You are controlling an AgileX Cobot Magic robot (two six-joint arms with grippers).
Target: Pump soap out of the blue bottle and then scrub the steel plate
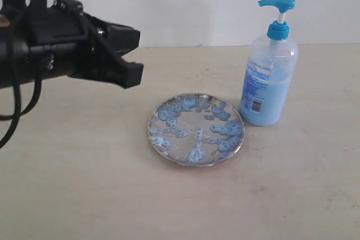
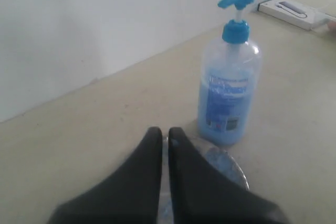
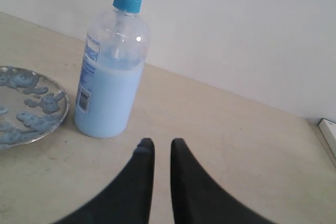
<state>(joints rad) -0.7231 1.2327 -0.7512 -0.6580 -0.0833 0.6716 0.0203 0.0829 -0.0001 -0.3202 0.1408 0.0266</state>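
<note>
The plate [image 1: 191, 163] lies mid-bench, already dotted with soap [image 1: 220, 129]. The bottle [image 1: 269, 82] stands upright just beside it, toward the far right corner, its pump head [image 1: 278, 3] pointing back over the plate.

The left gripper [image 2: 165, 131] hangs above the bench [image 1: 84, 184] on the plate's left, fingers pressed almost together and holding nothing. The right gripper [image 3: 161, 144] sits on the bottle's right, with a narrow gap between its fingers, also empty.

Risks from here:
- The bottle is tall and nothing holds it. A push on the pump that lands off-centre would likely tip it or skid it toward the plate.
- The plate looks light and slick. Scrubbing it with nothing holding it down could slide it across the bench or flick soap over the rim.
- No scrubber shows in any view.
</note>
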